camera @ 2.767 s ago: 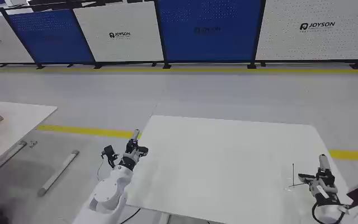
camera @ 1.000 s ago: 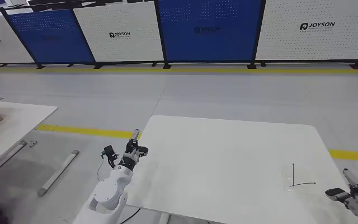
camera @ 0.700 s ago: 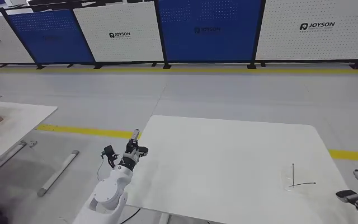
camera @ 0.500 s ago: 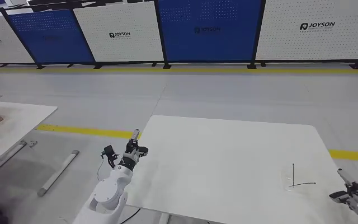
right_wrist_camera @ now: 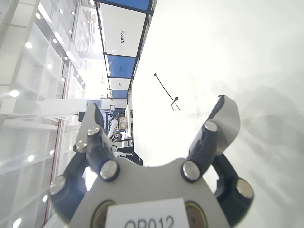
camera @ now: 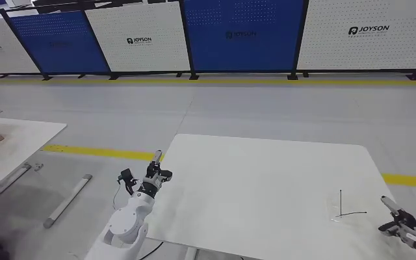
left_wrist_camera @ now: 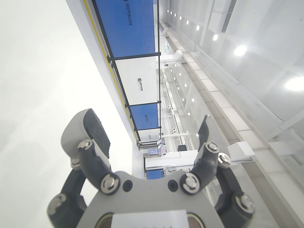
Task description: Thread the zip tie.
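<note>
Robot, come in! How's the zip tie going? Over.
Left gripper open, at the table left edge. Right gripper open, empty, by the right edge. Two zip ties lying on the table near it, held by neither. Nothing between them.

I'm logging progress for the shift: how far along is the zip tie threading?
Done: I cannot tell. Two zip ties lie crossed on the table, too small to see whether a tail passes through a head.
In hand: nothing. The right gripper is open near the ties, and the left gripper is open at the opposite edge.
Left: possibly the threading itself.

White table [camera: 260, 175], blue-and-white partition panels [camera: 244, 36]
</note>
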Robot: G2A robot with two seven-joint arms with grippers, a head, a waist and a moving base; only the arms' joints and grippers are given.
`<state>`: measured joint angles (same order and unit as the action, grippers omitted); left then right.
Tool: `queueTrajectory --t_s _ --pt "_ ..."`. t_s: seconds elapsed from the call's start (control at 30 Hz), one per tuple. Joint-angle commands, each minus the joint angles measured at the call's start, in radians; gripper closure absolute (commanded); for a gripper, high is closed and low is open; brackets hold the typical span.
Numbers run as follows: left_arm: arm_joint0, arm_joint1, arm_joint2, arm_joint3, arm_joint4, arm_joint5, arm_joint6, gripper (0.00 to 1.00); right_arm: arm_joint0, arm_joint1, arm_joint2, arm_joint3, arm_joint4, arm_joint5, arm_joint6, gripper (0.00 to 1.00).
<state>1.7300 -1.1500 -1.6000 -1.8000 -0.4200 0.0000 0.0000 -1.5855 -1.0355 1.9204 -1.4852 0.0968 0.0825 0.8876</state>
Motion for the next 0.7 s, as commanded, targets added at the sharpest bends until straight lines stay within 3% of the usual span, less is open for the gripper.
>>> queueTrajectory --t_s 0.0,0.17,0.37,0.4,0.47,0.5,0.67 --pt "0.000 0.000 0.000 0.000 0.000 0.000 0.000 0.00 -0.003 0.000 -0.001 0.001 0.013 -0.038 0.001 0.00" --pt "0.000 0.000 0.000 0.000 0.000 0.000 0.000 0.00 0.001 0.006 -0.002 0.009 0.008 -0.090 0.041 0.00" --pt "0.000 0.000 0.000 0.000 0.000 0.000 0.000 0.00 0.042 0.014 -0.039 0.040 -0.044 -0.094 0.062 0.02" --pt "0.000 0.000 0.000 0.000 0.000 0.000 0.000 0.00 0.053 0.016 -0.045 0.049 -0.052 -0.094 0.068 0.23" --pt "0.000 0.000 0.000 0.000 0.000 0.000 0.000 0.00 0.065 0.018 -0.053 0.062 -0.060 -0.096 0.079 0.35" --pt "0.000 0.000 0.000 0.000 0.000 0.000 0.000 0.00 0.072 0.020 -0.055 0.070 -0.062 -0.098 0.083 0.50" --pt "0.000 0.000 0.000 0.000 0.000 0.000 0.000 0.00 0.085 0.026 -0.065 0.097 -0.079 -0.098 0.091 0.54"
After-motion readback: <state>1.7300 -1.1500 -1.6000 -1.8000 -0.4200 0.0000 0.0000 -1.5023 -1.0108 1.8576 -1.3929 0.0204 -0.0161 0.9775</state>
